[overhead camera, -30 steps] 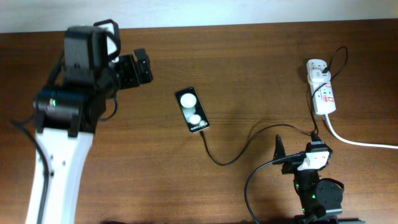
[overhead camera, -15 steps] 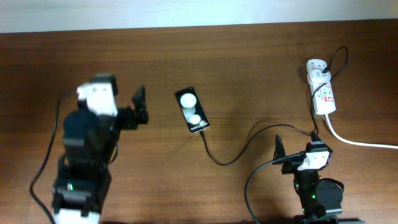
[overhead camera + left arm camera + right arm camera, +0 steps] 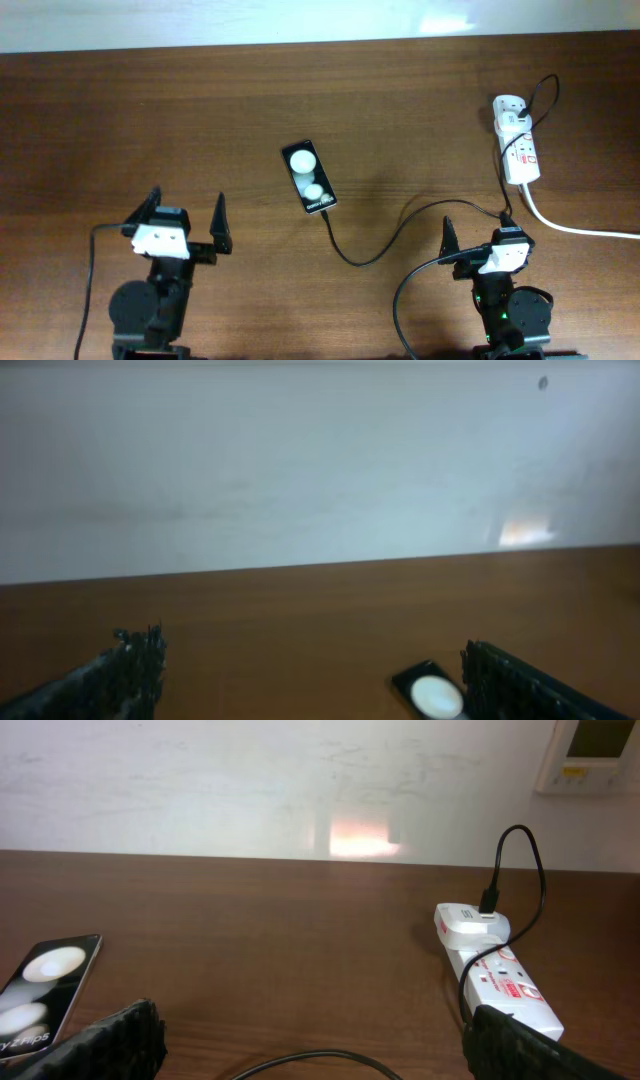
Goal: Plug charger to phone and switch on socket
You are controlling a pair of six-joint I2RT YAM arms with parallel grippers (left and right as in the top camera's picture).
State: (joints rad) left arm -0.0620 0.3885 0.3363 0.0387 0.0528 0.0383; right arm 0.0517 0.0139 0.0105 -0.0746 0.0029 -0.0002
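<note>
Left fingers point(image 3: 220, 216) and right fingers point(image 3: 447, 238) apart, holding nothing. Charger point(image 3: 356, 263) tip touches the phone point(image 3: 309, 178) on the bench point(image 3: 400, 100). Socket point(image 3: 518, 150) lies far right.

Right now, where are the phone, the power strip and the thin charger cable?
phone point(image 3: 309, 178): overhead view, middle of its screen.
power strip point(image 3: 521, 152): overhead view, middle of its white body.
charger cable point(image 3: 358, 264): overhead view, low bend below the phone.

A wooden table point(image 3: 200, 110) carries the phone point(image 3: 309, 177), charger point(image 3: 358, 263) and socket point(image 3: 518, 148).
</note>
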